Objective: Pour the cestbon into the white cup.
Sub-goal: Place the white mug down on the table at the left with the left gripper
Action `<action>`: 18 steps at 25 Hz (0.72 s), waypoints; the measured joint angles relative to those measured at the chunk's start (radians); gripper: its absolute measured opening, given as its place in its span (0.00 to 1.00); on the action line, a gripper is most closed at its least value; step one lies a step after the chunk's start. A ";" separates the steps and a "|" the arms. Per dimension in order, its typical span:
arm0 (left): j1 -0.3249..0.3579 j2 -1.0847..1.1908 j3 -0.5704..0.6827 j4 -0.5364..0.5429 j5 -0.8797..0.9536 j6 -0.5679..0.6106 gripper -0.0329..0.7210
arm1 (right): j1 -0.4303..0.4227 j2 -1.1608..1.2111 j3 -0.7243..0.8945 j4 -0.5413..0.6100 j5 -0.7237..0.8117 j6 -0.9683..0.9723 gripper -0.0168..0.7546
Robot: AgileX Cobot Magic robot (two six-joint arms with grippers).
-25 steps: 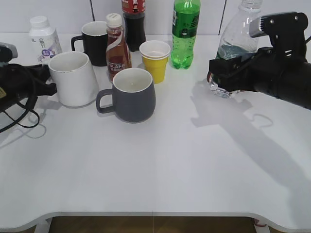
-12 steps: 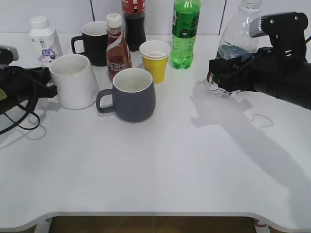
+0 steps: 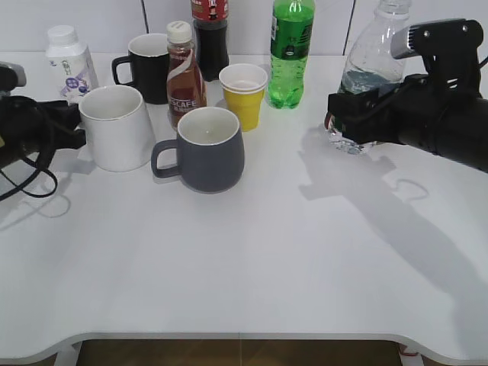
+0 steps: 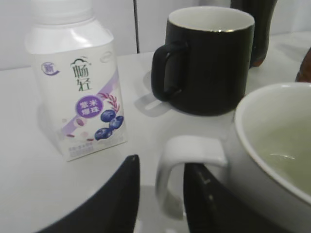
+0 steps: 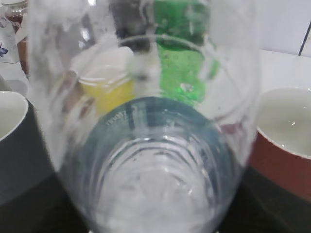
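Note:
The white cup (image 3: 117, 128) stands upright at the left of the table. My left gripper (image 3: 74, 126) reaches it from the left. In the left wrist view the left gripper (image 4: 160, 165) is part open around the cup's handle (image 4: 190, 148), one finger outside it and one inside the loop. The cestbon (image 3: 364, 72), a clear bottle with a dark green label and water in it, is at the far right, leaning slightly. My right gripper (image 3: 345, 122) is shut on its lower part. The bottle (image 5: 155, 184) fills the right wrist view and hides the fingers.
A dark grey mug (image 3: 206, 149), a yellow paper cup (image 3: 244, 93), a brown coffee bottle (image 3: 183, 72), a black mug (image 3: 149, 67), a green soda bottle (image 3: 290, 49) and a white milk bottle (image 3: 67, 59) crowd the back left. A red-brown cup (image 5: 284, 145) sits by the right gripper.
The white cup tipped briefly, then stood upright again, shifted slightly right and nearer. My left arm moved a little with it. The right arm and bottle have not moved.

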 joint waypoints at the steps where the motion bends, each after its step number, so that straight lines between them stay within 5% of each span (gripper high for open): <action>1: 0.000 -0.009 0.000 0.000 0.019 0.000 0.36 | 0.000 0.000 0.000 0.000 0.000 0.000 0.63; 18: 0.000 -0.146 0.000 0.085 0.361 -0.002 0.36 | 0.000 0.099 0.000 -0.001 -0.051 -0.031 0.63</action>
